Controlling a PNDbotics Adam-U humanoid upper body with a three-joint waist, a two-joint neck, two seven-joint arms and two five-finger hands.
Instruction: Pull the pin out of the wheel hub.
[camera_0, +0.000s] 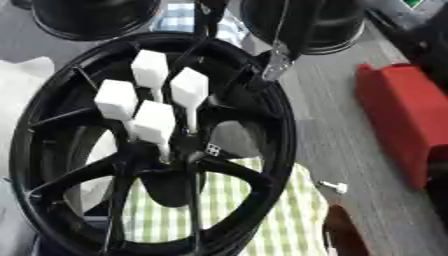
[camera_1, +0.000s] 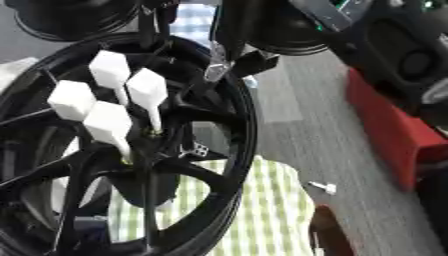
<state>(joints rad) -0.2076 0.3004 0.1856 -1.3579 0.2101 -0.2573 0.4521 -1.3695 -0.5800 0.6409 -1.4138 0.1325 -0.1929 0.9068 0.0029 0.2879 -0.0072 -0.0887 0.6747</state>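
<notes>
The robot hand (camera_0: 278, 50) reaches in over the upper rim of the black wheel hub (camera_0: 280, 125), blurred and dark, so I cannot tell whether its fingers are open or shut. Four white pins (camera_0: 189, 90) stand clustered at the hub's centre on the bench (camera_0: 350, 145). They look light and rigid; take one by its blocky head, not the thin stem.

No legible text, brand, number or sign appears in either view. One marking only — a small white square patch with dark dots (camera_0: 213, 148) on the black wheel hub (camera_0: 188, 150), near the centre, just right of the white pins (camera_0: 189, 90) — its pattern cannot be read as characters.
</notes>
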